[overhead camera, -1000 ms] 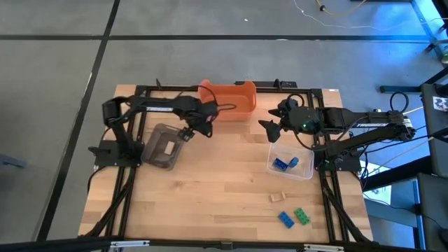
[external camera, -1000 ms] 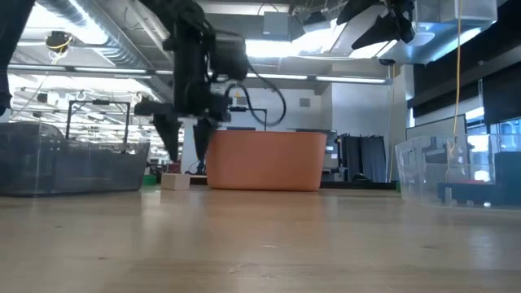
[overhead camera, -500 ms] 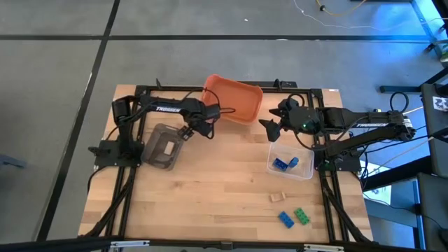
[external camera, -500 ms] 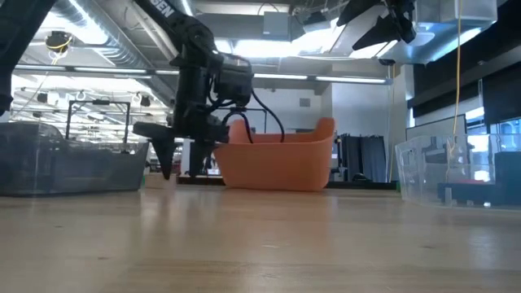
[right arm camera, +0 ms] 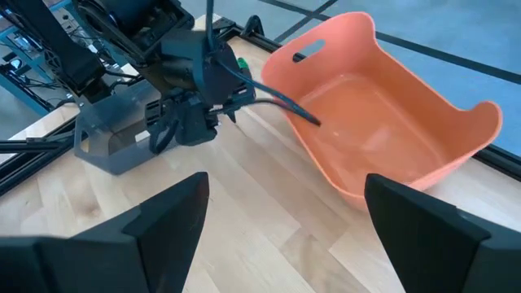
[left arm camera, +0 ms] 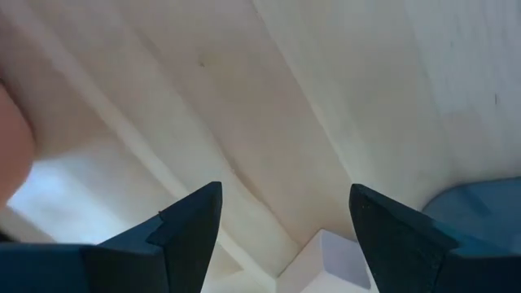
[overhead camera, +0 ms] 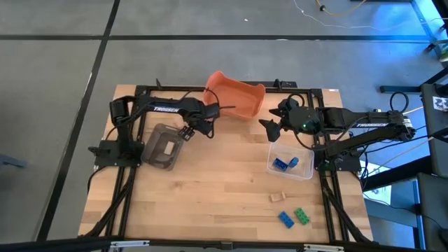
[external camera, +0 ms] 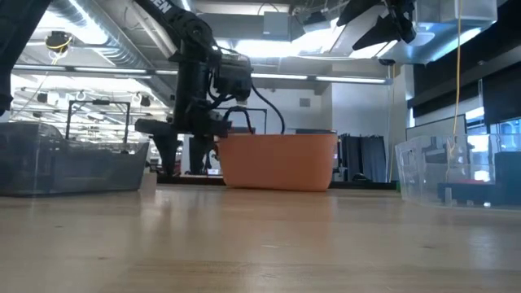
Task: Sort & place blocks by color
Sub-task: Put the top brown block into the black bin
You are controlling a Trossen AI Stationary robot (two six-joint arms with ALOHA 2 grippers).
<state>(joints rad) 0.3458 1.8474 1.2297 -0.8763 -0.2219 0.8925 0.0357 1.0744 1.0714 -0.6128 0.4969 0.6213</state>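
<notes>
Right, left end effector (overhead camera: 187,132) spread wide over a pale block (left arm camera: 340,254) beside the orange tub (overhead camera: 236,93); loose blocks (overhead camera: 294,217) lie near-right, closer to the open right end effector (overhead camera: 270,131)

White lettering on left arm (overhead camera: 162,108), too small to read

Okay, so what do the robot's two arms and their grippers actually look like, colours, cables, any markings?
Both arms are dark, nearly black, built of jointed segments. The left arm carries white lettering along its upper link, and black cables loop off near its wrist. Its left gripper has two dark, tapered, wedge-shaped fingers. The right gripper has the same broad dark fingers, and the right arm has thin cables running beside it.
</notes>
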